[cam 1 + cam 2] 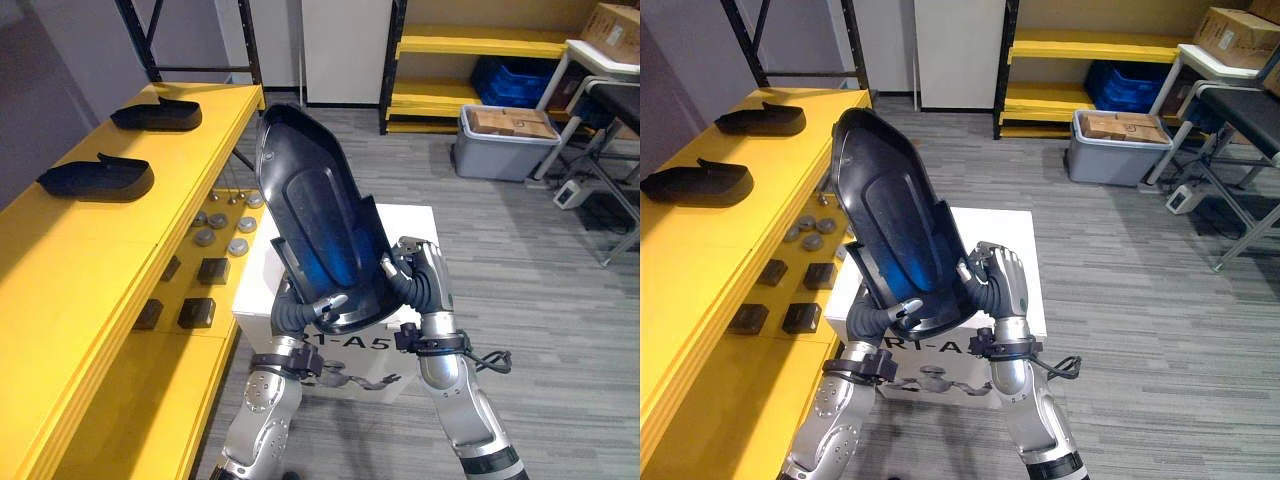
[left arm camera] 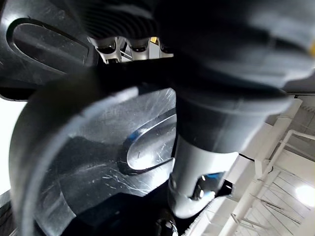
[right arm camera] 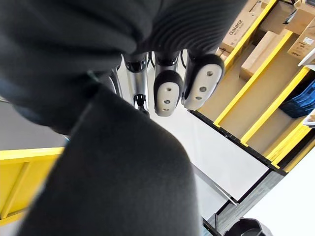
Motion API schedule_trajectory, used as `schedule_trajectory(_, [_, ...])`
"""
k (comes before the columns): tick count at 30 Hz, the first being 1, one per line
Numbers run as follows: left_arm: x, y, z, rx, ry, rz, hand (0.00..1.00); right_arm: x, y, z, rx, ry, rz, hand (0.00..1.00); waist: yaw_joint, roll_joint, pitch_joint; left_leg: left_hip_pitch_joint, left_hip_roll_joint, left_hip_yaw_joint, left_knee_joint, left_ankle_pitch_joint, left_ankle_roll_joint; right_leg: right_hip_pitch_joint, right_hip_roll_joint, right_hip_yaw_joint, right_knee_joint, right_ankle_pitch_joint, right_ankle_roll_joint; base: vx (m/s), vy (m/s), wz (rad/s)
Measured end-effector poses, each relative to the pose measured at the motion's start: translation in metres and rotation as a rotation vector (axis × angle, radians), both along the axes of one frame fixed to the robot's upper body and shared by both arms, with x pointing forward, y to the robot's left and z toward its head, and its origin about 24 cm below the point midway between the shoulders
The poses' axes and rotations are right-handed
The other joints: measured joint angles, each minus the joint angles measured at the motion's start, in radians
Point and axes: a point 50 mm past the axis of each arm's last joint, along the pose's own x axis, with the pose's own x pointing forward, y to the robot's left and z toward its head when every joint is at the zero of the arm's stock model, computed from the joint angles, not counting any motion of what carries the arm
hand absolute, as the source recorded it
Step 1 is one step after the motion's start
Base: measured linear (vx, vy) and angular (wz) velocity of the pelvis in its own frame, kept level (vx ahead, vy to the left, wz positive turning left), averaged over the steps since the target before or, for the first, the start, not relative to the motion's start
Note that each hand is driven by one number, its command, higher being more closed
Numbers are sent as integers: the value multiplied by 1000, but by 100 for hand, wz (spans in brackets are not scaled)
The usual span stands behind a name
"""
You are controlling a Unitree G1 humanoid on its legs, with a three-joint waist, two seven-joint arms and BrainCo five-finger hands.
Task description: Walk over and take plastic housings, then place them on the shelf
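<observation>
I hold a large black plastic housing [image 1: 320, 220] up in front of me with both hands, its hollow inner side facing me and its narrow end pointing up and left. My left hand [image 1: 290, 315] grips its lower left end, thumb laid on the inner face. My right hand [image 1: 428, 275] is curled round its lower right rim. The left wrist view shows the scratched inner surface of the housing [image 2: 98, 162] under the thumb [image 2: 197, 167]. In the right wrist view the fingers [image 3: 167, 93] reach past the housing's dark edge [image 3: 123, 182].
A yellow shelf [image 1: 60, 260] runs along my left, with two more black housings [image 1: 100, 180] [image 1: 158, 115] on its top level. Grey discs and dark blocks [image 1: 210, 270] lie on its lower level. A white box [image 1: 410, 225] stands under my hands. A grey tote [image 1: 505, 150] sits at the back right.
</observation>
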Motion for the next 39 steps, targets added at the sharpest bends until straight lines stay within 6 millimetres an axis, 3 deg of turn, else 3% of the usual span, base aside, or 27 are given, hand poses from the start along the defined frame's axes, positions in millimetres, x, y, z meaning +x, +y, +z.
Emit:
schedule_trajectory(3, [0, 1, -9, -9, 55, -2, 100, 0, 2, -7, -34, 23, 17, 100, -6, 0, -6, 0, 0, 8, 0, 0, 0, -4, 0, 9, -1, 5, 0, -23, 19, -8])
schedule_trajectory(4, [0, 1, -11, -7, 65, 0, 100, 0, 2, -9, -40, 28, 18, 0, -6, 0, -8, 0, 0, 9, 0, 0, 0, -4, 0, 14, -2, 5, 1, -15, 21, -7])
schedule_trajectory(14, [7, 19, -18, 52, 114, 70, 100, -19, 10, -27, -50, 84, 141, 0, -14, -1, -31, 0, -1, 13, 0, 0, 0, -1, -1, 18, -15, 15, 3, -3, 4, -1])
schedule_trajectory(22, [8, 18, -13, 181, 40, 78, 100, -22, -11, -36, 155, 231, 203, 0, -12, -1, -31, 1, -1, 11, 0, 0, 0, 2, 0, 16, -15, 15, 3, 0, 0, 0])
schedule_trajectory(26, [2, 22, -6, 197, 1, 132, 100, -27, -37, -14, 291, 149, 171, 0, -13, -1, -31, 3, 0, 10, 0, 0, 0, 3, 0, 15, -15, 15, 3, 0, 0, 0])
schedule_trajectory(28, [-1, 33, -6, 210, 2, 186, 100, -27, -62, -2, 383, 72, 85, 0, -15, -1, -31, 4, 0, 10, 0, 0, 0, 3, 0, 15, -14, 15, 3, 0, 0, 0])
schedule_trajectory(30, [-6, 55, -11, 232, 32, 275, 100, -32, -103, 8, 476, -14, -60, 0, -16, -1, -31, 4, -1, 9, -1, 0, -1, 3, -1, 15, -14, 14, 4, 0, 0, 0])
schedule_trajectory(33, [-14, 77, -19, 264, 72, 366, 100, -43, -136, 9, 572, -76, -176, 0, -17, -1, -31, 3, -1, 7, -4, 0, -1, 3, -1, 13, -15, 13, 4, 0, 0, 0])
schedule_trajectory(36, [-23, 88, -19, 275, 84, 417, 100, -52, -157, -14, 661, -18, -257, 0, -17, -1, -31, 1, -1, 5, -6, 0, -1, 3, -1, 5, -15, 13, 5, 0, 0, 2])
schedule_trajectory(39, [-30, 91, -17, 272, 79, 448, 100, -63, -169, -65, 712, 184, -386, 0, -15, -1, -31, -5, -2, -6, -7, 0, -1, 3, -2, -5, -15, 11, 6, 1, 3, 12])
